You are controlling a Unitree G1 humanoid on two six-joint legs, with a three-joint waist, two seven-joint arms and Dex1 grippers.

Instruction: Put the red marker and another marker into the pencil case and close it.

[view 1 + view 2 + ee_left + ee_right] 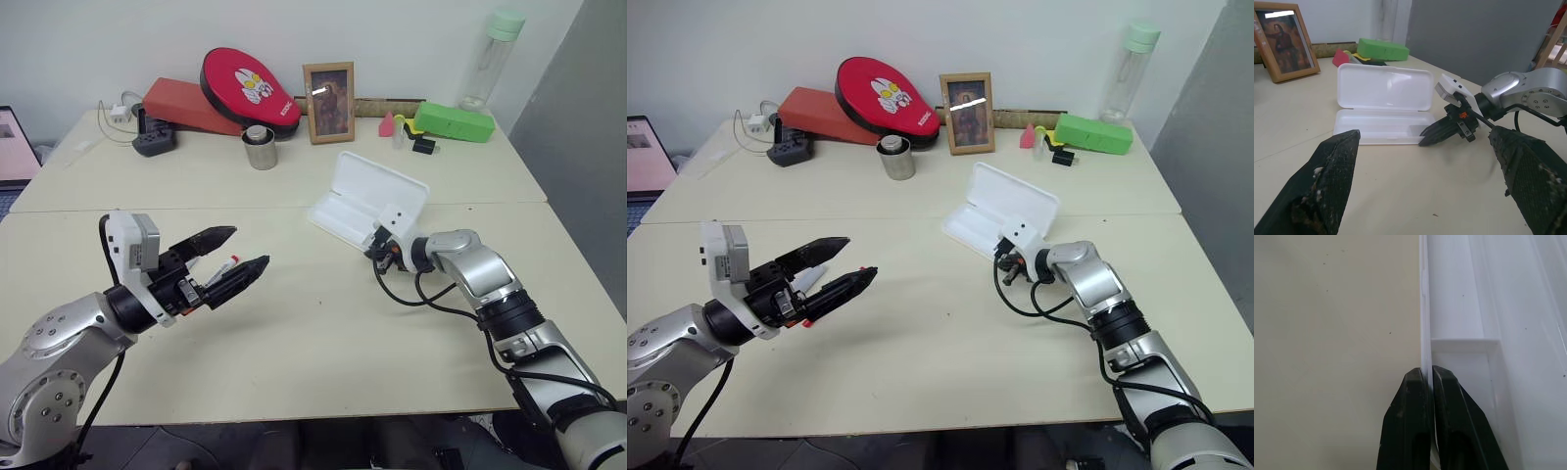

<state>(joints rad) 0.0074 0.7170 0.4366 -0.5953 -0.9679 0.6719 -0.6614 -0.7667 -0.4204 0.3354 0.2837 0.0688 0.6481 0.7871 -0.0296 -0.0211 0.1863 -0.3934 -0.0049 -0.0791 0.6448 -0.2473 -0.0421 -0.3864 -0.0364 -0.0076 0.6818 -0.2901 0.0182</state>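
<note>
The white translucent plastic hinged pencil case (364, 199) is seen lying open on the cream table (313, 343), long axis running diagonally from far-left to near-right, lid tilted up behind the tray. Its near front wall is pinched between the right gripper (1428, 377) fingers. A slim white red-capped marker (221, 269) is seen between the widely spread left gripper (237, 251) fingers, well left of the case, tip pointing toward it.
</note>
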